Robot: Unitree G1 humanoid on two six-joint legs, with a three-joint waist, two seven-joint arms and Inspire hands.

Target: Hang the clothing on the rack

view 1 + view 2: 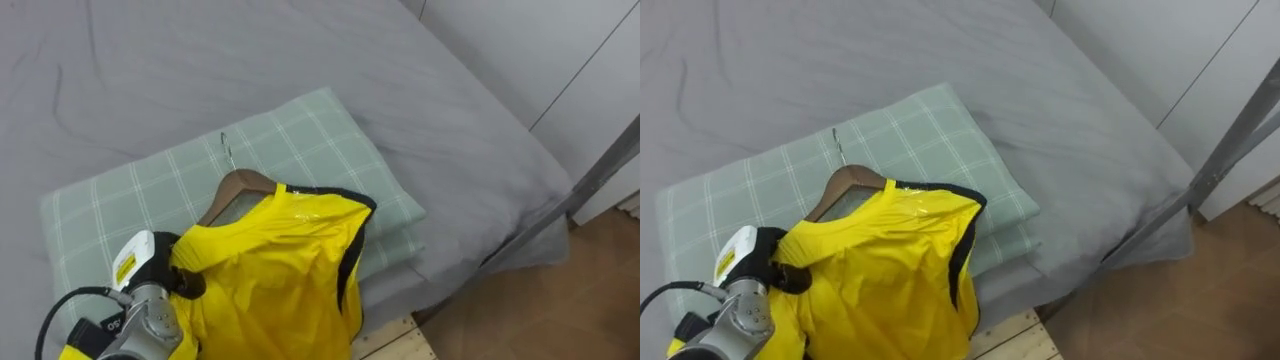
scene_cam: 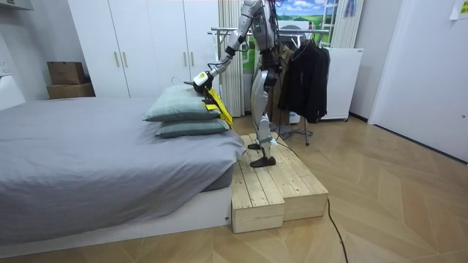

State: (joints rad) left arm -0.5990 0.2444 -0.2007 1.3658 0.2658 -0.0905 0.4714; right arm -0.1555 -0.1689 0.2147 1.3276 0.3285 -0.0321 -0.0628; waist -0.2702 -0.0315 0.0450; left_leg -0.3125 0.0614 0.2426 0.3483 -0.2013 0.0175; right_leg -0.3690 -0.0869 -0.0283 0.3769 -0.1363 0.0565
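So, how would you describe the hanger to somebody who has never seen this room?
On the grey bed lie two stacked green checked pillows, and a yellow vest lies over the near edge of the top one. The hanger pokes out at the vest's neck: a brown wooden shoulder with a thin metal hook, the only wooden thing on the pillow.

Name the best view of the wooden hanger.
Left eye view: the brown wooden hanger, half inside the yellow vest, shows plainly against the green checked pillow. Right eye view matches; room view: too small to tell.
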